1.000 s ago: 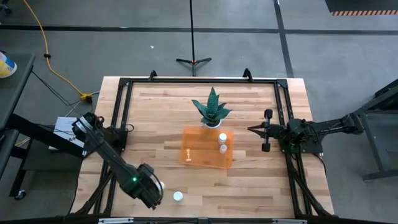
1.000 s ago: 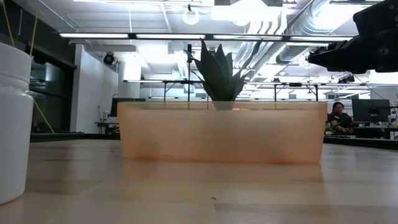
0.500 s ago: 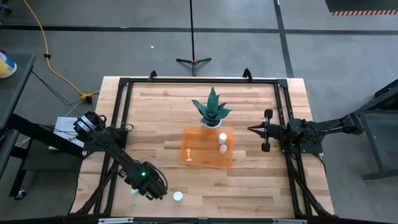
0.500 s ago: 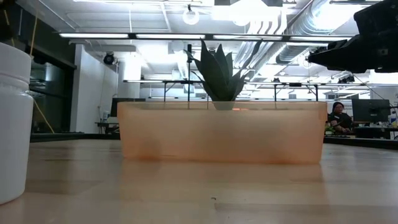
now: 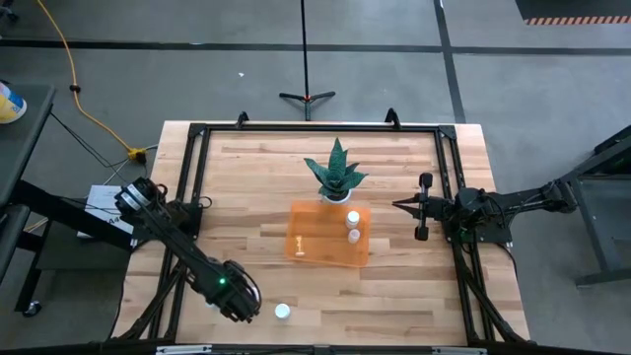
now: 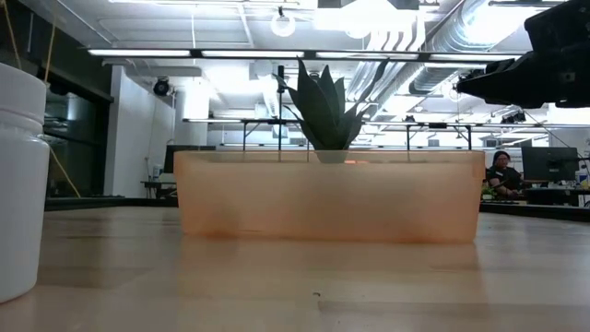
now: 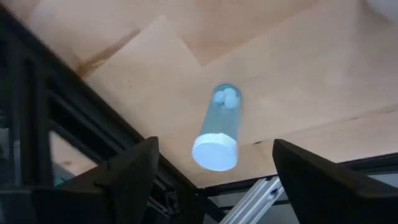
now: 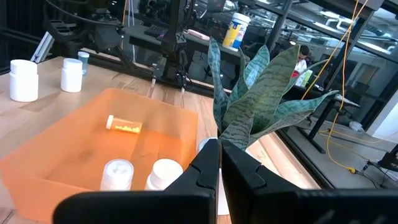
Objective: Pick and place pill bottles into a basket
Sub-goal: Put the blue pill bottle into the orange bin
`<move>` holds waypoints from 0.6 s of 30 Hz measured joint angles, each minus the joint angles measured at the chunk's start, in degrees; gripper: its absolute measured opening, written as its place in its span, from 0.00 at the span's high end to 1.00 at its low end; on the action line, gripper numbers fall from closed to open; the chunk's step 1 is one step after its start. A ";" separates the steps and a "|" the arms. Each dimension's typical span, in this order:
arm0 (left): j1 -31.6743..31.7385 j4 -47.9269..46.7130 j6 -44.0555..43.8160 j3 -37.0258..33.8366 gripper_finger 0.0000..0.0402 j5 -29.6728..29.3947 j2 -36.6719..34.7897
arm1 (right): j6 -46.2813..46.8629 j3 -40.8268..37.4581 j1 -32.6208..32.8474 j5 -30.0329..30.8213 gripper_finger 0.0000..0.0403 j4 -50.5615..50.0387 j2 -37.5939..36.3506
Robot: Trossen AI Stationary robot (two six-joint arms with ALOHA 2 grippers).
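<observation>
My left gripper [image 5: 232,296] is open near the table's front left edge, pointing down. A small clear bottle with a white cap [image 7: 217,134] stands between its fingers [image 7: 214,142], untouched, on its base. A white pill bottle [image 5: 283,312] stands on the table just right of it and shows large in the low view [image 6: 18,184]. The orange bin [image 5: 330,234] at mid-table holds two white bottles [image 5: 353,227] and a small orange vial [image 5: 299,242]. My right gripper [image 5: 399,205] is shut and empty, right of the bin and above the table.
A spiky green plant in a white pot [image 5: 335,173] stands against the bin's far side. A black frame [image 5: 197,148] runs along the table's edges. The table's front edge lies close to the left gripper. People sit in the room beyond [image 6: 502,171].
My left gripper has shifted a little toward the table's left edge, coming down near the front edge.
</observation>
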 joint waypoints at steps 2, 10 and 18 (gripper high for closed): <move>-0.16 3.23 -0.01 -1.72 0.13 0.00 -0.03 | 0.00 0.00 0.00 -0.01 0.98 0.00 0.01; -0.88 14.36 0.90 -9.97 0.18 3.84 0.02 | 0.06 0.00 0.00 -0.01 0.98 0.00 0.01; -0.78 15.53 1.65 -11.42 0.18 4.72 0.02 | 0.17 0.00 0.00 -0.01 0.98 0.00 0.00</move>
